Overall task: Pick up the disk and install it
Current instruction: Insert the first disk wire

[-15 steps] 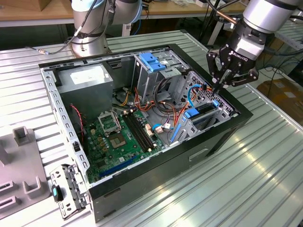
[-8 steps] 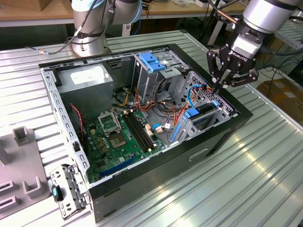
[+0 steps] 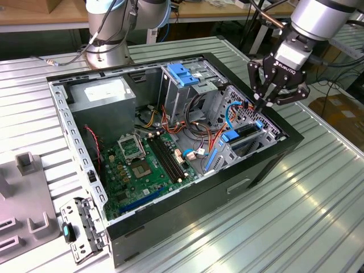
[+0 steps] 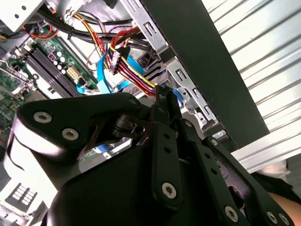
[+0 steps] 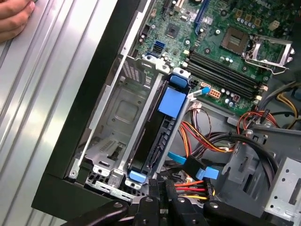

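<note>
Ribbed metal counter (image 3: 318, 210) carries the open PC case (image 3: 187, 222), where the disk (image 5: 157, 132) already sits in its drive bay at the exterior view's right, gripper (image 3: 267, 103) just above with jaws pinched together, holding red-yellow wires.

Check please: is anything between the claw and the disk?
Nothing visible. The shut claw hangs right at the flat disk with blue plastic rails, seated in the grey metal bay; red-yellow wires are held in the claw.

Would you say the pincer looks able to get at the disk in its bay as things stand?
Probably yes, once it lets go of the wires. The pincer hangs directly over the open case, just above the disk seated on edge in its bay. Nothing covers it from above, though the bundled cables run close alongside.
</note>
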### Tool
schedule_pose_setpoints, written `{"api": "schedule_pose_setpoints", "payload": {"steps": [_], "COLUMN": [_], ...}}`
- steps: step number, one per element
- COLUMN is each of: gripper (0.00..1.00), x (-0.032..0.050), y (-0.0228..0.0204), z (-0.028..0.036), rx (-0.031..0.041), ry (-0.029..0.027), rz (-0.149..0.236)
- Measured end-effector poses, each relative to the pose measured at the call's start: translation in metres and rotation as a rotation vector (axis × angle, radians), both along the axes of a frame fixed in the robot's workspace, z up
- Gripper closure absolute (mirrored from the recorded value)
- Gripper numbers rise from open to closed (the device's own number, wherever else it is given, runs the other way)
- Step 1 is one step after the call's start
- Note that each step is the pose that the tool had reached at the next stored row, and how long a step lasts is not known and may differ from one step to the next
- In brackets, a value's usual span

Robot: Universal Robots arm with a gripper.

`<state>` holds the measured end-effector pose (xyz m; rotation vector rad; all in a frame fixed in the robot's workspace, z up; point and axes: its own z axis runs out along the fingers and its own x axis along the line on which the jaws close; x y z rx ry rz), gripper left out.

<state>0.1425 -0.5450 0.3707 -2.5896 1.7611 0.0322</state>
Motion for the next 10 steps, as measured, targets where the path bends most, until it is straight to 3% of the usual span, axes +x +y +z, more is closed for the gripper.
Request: {"api": "schedule_pose_setpoints", "payload": {"steps": [7,10], "gripper": [0.84,0.84], "x": [0.0000,-0.0005], "y": [0.0000,-0.0001], "z": [-0.0017,-0.0022], "rx": [-0.0002,-0.0005], "ry": [0.0000,-0.0001], "rz": [-0.122,-0.131]}}
